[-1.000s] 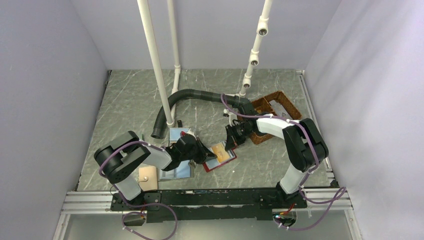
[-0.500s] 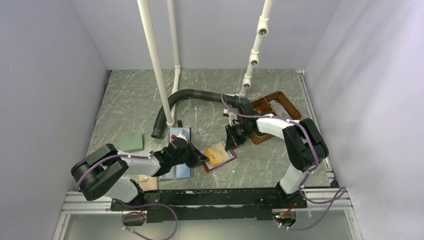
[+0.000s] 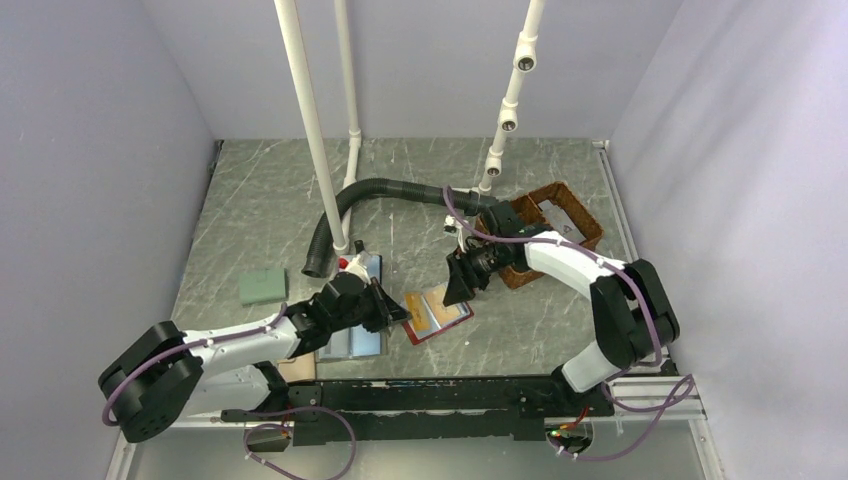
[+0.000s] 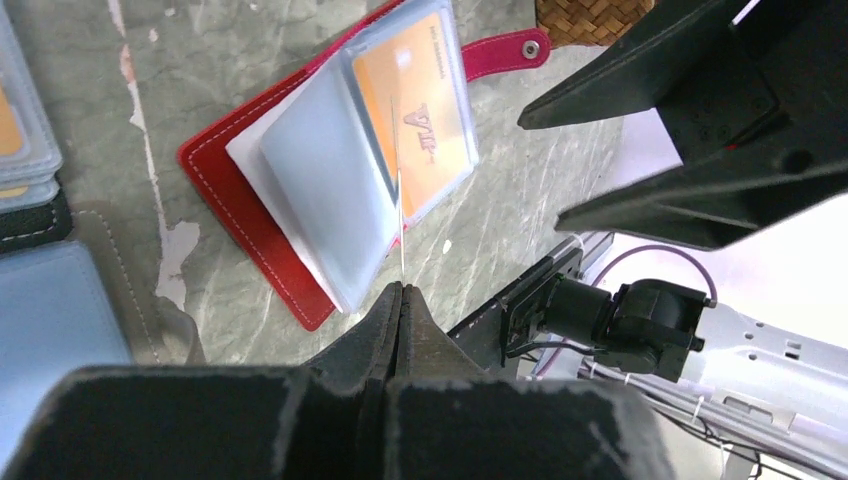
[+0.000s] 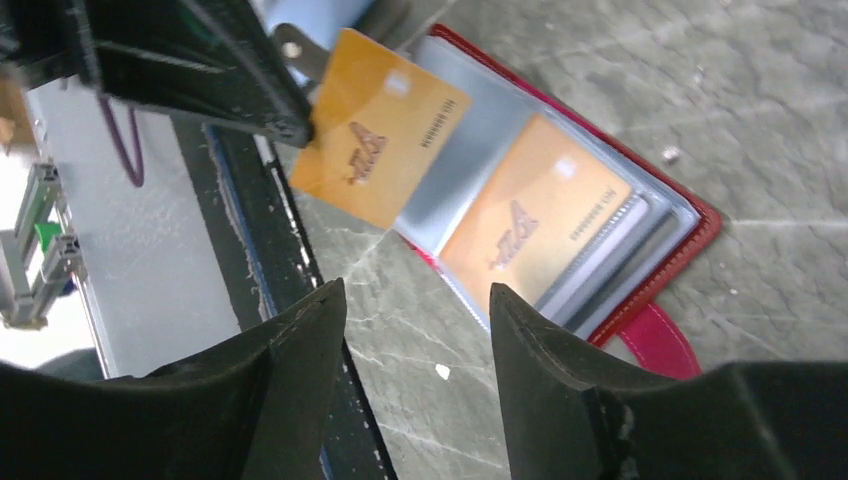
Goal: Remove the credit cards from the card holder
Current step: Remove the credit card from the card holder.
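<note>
The red card holder (image 3: 447, 322) lies open on the marble table, its clear sleeves fanned out. One orange credit card (image 5: 538, 226) sits in a sleeve. My left gripper (image 3: 398, 318) is shut on the edge of another orange credit card (image 5: 381, 140), which is out of the sleeves and lifted over the holder's left side. In the left wrist view this card (image 4: 399, 200) shows edge-on above the pinched jaws (image 4: 400, 291). My right gripper (image 5: 415, 290) hovers open just above the holder's far-right side, its jaws empty. The holder's red tab (image 5: 656, 341) lies beside the right finger.
A wicker basket (image 3: 548, 214) stands behind the right gripper. A black ribbed hose (image 3: 368, 194) curves across the back, beside white pipes (image 3: 310, 130). Pale blue wallets (image 3: 356, 338) lie under the left arm, and a green block (image 3: 262, 287) lies at the left.
My right gripper has opened from shut and drawn back slightly from the holder. The left arm has swung up and left, still pinching the orange card.
</note>
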Motion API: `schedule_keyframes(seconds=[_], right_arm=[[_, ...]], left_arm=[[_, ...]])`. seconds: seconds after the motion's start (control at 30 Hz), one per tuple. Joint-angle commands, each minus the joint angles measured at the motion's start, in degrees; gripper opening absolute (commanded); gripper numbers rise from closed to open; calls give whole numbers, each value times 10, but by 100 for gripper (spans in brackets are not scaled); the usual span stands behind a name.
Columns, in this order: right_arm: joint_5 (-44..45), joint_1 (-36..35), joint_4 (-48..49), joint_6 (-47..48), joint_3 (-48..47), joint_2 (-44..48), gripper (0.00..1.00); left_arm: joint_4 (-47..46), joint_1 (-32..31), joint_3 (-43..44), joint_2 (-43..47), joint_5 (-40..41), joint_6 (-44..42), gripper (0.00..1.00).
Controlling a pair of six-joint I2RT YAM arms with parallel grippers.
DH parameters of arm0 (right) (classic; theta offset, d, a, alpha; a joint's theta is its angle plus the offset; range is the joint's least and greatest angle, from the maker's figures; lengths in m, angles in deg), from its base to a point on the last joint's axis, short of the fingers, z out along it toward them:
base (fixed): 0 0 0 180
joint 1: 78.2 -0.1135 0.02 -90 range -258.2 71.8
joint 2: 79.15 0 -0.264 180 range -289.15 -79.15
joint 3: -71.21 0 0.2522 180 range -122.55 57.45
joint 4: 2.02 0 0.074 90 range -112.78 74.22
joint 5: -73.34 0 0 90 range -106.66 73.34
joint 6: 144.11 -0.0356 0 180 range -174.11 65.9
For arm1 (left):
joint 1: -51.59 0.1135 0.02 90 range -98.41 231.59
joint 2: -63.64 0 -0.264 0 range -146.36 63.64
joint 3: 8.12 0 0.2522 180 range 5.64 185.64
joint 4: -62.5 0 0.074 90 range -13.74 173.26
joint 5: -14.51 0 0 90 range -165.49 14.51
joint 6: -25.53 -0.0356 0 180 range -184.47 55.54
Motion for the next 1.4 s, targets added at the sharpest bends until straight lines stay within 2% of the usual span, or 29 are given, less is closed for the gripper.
schedule_keyframes(seconds=[0.0, 0.13, 0.27, 0.33, 0.5, 0.7, 0.9, 1.0, 1.1, 1.27, 1.37], right_arm=[[-81, -1, -44, 89, -15, 35, 59], [-129, -1, -84, 151, -30, 31, 66], [-179, -1, -199, 349, -68, 2, 76], [-170, -1, -255, 455, -90, -12, 82], [-123, -1, -305, 578, -145, -39, 89], [-128, -2, -409, 753, -221, -102, 92], [-133, -9, -395, 689, -302, -178, 90], [-145, -13, -433, 699, -326, -212, 88], [-153, -24, -482, 729, -334, -237, 82], [-154, -40, -482, 727, -320, -247, 71], [-160, -47, -502, 740, -324, -258, 60]], left_arm=[[4, 2, 26, 7, -17, -63, 0], [16, 2, 58, -12, -39, -99, 0], [21, 1, 79, -34, -66, -138, 0], [23, 1, 87, -43, -78, -155, 0], [40, 1, 115, -62, -96, -193, 0], [32, 1, 127, -79, -117, -212, 0], [24, 1, 131, -77, -128, -223, 0], [25, 1, 130, -71, -124, -226, 0], [25, 1, 128, -65, -121, -227, 0], [23, 1, 128, -60, -120, -227, 0], [15, 1, 125, -59, -121, -225, 0]])
